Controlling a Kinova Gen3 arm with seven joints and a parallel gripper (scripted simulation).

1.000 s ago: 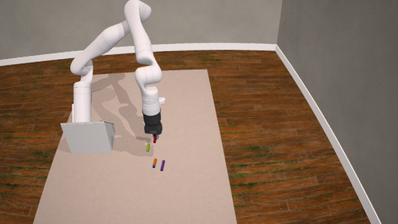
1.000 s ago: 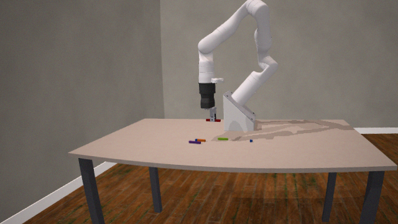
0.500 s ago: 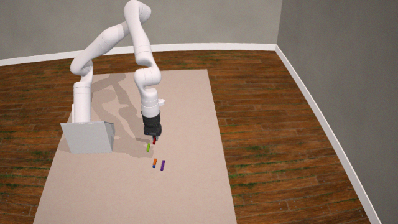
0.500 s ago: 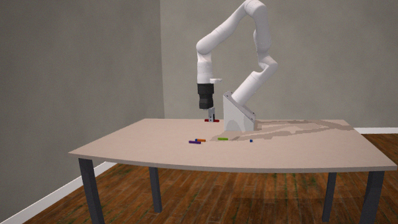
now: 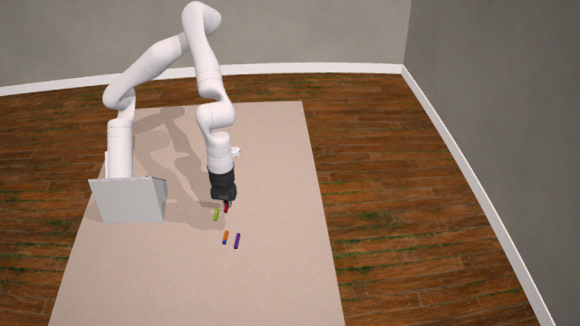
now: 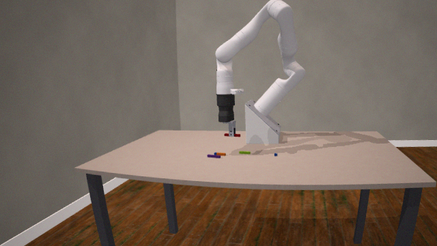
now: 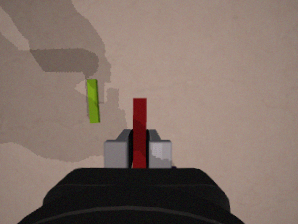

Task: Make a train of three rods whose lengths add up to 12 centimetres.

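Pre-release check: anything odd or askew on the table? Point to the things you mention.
One oddity: in the exterior view, a small blue rod (image 6: 276,154) lies by itself, well apart from the lime (image 5: 216,215) (image 6: 244,152) (image 7: 93,101), orange (image 5: 226,235) (image 6: 221,154) and purple (image 5: 236,241) (image 6: 214,156) rods. Nothing looks damaged.

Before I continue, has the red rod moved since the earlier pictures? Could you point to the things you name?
Yes, in the exterior view the red rod (image 5: 227,208) (image 6: 227,134) (image 7: 140,120) is lower and slightly farther left of the base (image 5: 127,201) (image 6: 250,123).
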